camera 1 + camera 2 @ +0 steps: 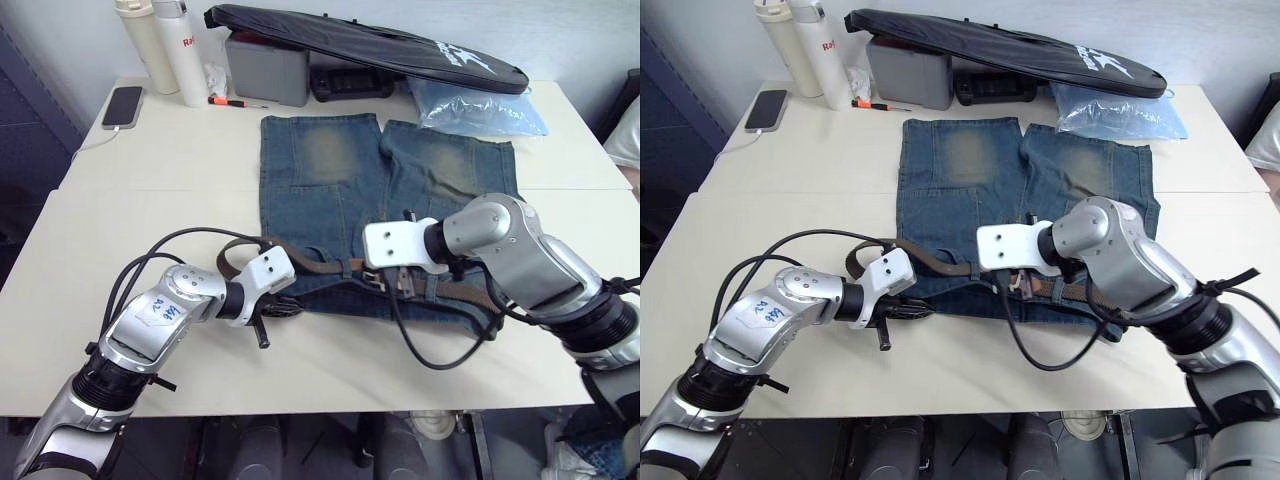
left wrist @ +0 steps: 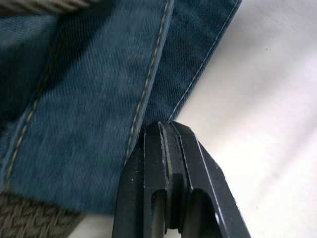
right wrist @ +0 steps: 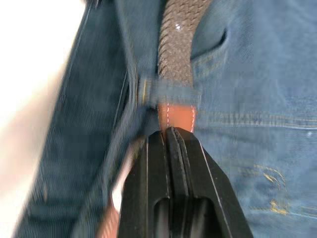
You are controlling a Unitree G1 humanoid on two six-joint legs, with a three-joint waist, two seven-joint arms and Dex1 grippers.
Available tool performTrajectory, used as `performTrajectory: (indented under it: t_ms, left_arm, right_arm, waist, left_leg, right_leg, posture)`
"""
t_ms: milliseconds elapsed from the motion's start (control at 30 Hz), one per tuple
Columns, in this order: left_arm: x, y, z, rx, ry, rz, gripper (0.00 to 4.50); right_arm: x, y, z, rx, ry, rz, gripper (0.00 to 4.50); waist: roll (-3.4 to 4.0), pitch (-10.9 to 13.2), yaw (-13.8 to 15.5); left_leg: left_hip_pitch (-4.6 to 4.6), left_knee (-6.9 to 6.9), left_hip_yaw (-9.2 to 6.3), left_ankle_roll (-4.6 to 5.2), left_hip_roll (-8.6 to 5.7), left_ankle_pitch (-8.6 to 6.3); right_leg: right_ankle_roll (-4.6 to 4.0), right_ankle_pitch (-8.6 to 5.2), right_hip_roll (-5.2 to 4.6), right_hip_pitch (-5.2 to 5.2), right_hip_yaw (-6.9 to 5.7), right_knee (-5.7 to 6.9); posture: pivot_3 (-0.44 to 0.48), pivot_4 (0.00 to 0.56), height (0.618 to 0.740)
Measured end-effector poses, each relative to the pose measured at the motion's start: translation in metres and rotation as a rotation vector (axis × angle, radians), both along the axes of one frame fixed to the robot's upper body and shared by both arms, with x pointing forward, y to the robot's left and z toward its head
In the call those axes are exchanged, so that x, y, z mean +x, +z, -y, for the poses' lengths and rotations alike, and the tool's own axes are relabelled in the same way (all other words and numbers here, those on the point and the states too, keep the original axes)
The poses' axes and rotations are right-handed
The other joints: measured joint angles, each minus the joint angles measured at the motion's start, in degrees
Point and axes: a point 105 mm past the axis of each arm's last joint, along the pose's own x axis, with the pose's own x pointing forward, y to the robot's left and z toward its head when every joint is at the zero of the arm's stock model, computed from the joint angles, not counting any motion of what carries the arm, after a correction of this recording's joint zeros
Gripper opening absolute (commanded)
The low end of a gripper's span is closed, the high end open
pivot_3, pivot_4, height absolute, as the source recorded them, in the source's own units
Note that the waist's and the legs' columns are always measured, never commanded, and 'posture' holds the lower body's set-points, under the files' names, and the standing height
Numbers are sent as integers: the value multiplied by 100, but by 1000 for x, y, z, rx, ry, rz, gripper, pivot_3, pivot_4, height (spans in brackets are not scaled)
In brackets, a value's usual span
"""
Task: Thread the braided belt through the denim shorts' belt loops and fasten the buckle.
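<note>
The denim shorts [image 1: 330,190] lie flat on the white table [image 1: 160,170], waistband toward me. The braided belt [image 1: 318,264] runs along that waistband, and a bend of it curls out past the left corner [image 1: 228,255]. My left gripper [image 2: 166,130] is at the waistband's left corner [image 1: 285,308], shut on the denim edge. My right gripper [image 3: 168,131] hovers over the middle of the waistband [image 1: 405,285], shut on the belt's smooth leather end. That end passes under a belt loop [image 3: 168,94], with the braid beyond it. The buckle is just beside my right gripper's fingers.
Along the back of the table lie a long black bag [image 1: 370,45], a grey box [image 1: 265,70], two white bottles [image 1: 185,50], a phone [image 1: 122,105], an orange screwdriver [image 1: 225,101] and a clear plastic bag [image 1: 475,105]. Black cables [image 1: 440,360] loop off both wrists.
</note>
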Motion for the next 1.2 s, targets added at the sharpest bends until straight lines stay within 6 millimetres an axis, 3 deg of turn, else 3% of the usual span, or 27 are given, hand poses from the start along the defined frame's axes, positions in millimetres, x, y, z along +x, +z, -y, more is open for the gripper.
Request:
performTrajectory:
  t_ms: [167, 233, 533, 833, 1100, 1133, 1200]
  left_arm:
    - [1, 0, 2, -4, -5, 8, 0]
    - [1, 0, 2, -4, -6, 9, 0]
    - [2, -3, 3, -3, -29, 1, 0]
    - [0, -4, 3, 11, -66, -1, 0]
    - [-4, -4, -6, 22, -78, -46, 0]
    - [-6, 5, -7, -48, -86, -99, 0]
    - [-6, 42, -5, -206, -131, -133, 0]
  right_arm:
    - [6, -6, 40, -166, 10, 56, 60]
    - [8, -4, 47, -173, 4, 62, 60]
    - [11, 48, 129, -259, -163, 147, 60]
    - [-2, 70, 159, -279, -222, 118, 60]
    - [-6, 67, 156, -233, -230, 69, 60]
    - [-9, 66, 148, -204, -213, 56, 60]
    - [-13, 63, 134, -151, -181, 28, 60]
  waist:
    - [0, 0, -7]
    - [0, 0, -6]
    - [1, 0, -3]
    - [2, -1, -1]
    - [4, -1, -11]
    - [4, 0, -8]
    - [3, 0, 0]
  left_leg:
    - [1, 0, 2, 0, 0, 0]
    - [1, 0, 3, 0, 0, 0]
    - [6, -2, 7, 0, 0, 0]
    - [9, -2, 12, 0, 0, 0]
    - [10, -3, 14, 0, 1, 0]
    - [9, -2, 14, 0, 2, 0]
    - [3, 9, 12, 0, 4, 0]
  right_leg:
    - [0, 0, 0, 0, 1, -1]
    - [0, 0, 0, 0, 1, -1]
    - [0, 0, 0, 2, 4, -4]
    - [0, 0, 0, 2, 9, -4]
    - [0, 0, 0, 0, 11, -2]
    - [0, 0, 0, -1, 11, -1]
    - [0, 0, 0, -2, 10, 3]
  posture:
    - [0, 150, 740]
    - [0, 150, 740]
    - [0, 150, 740]
    - [0, 150, 740]
    - [0, 150, 740]
    - [0, 150, 740]
    - [0, 150, 740]
